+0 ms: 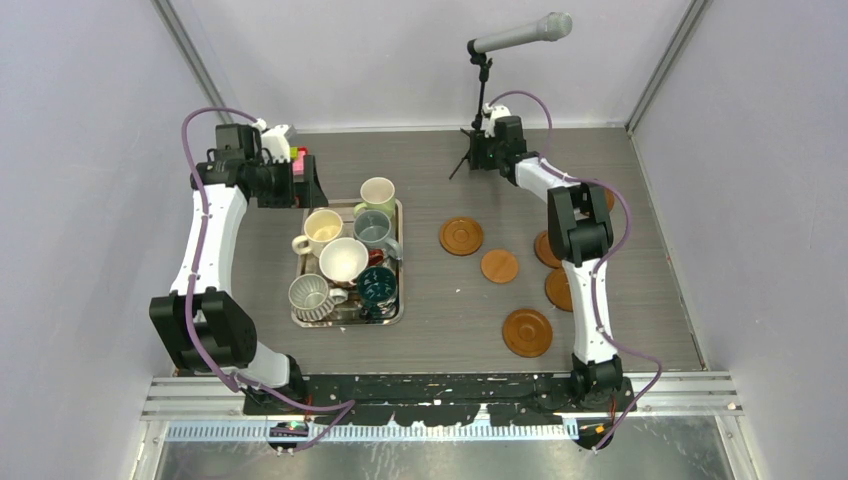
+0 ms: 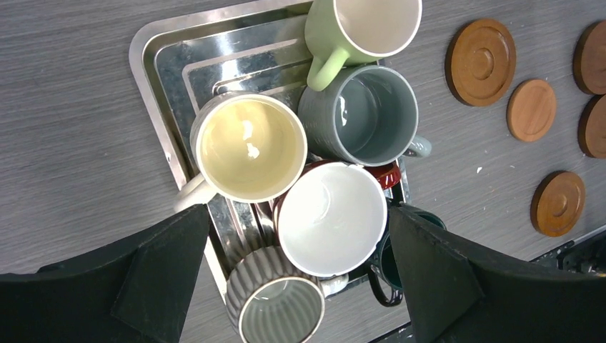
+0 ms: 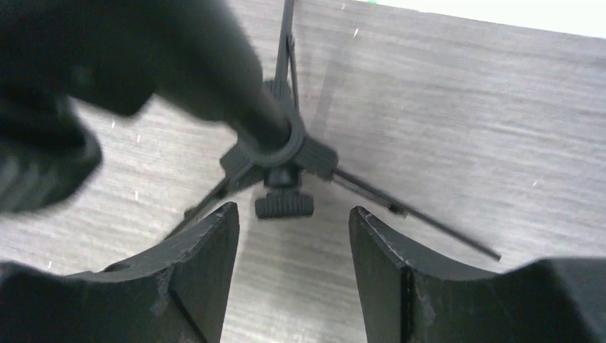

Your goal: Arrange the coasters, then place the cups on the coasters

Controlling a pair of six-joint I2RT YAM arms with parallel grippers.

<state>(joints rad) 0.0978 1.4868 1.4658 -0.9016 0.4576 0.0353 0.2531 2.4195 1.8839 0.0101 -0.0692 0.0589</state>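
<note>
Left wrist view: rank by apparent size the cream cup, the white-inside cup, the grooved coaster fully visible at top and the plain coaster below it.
1. Cream cup and white-inside cup: alike, and nearer the camera.
2. Grooved coaster.
3. Plain coaster.

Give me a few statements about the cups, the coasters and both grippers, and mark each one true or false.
1. None of the cups stands on any of the coasters. True.
2. The left gripper is shut on a cup. False: it is open above the cups, holding nothing.
3. The coasters lie on the table, on the right arm's side of the tray. True.
4. The right gripper holds a coaster. False: it is open and empty, at the base of the microphone stand.
</note>
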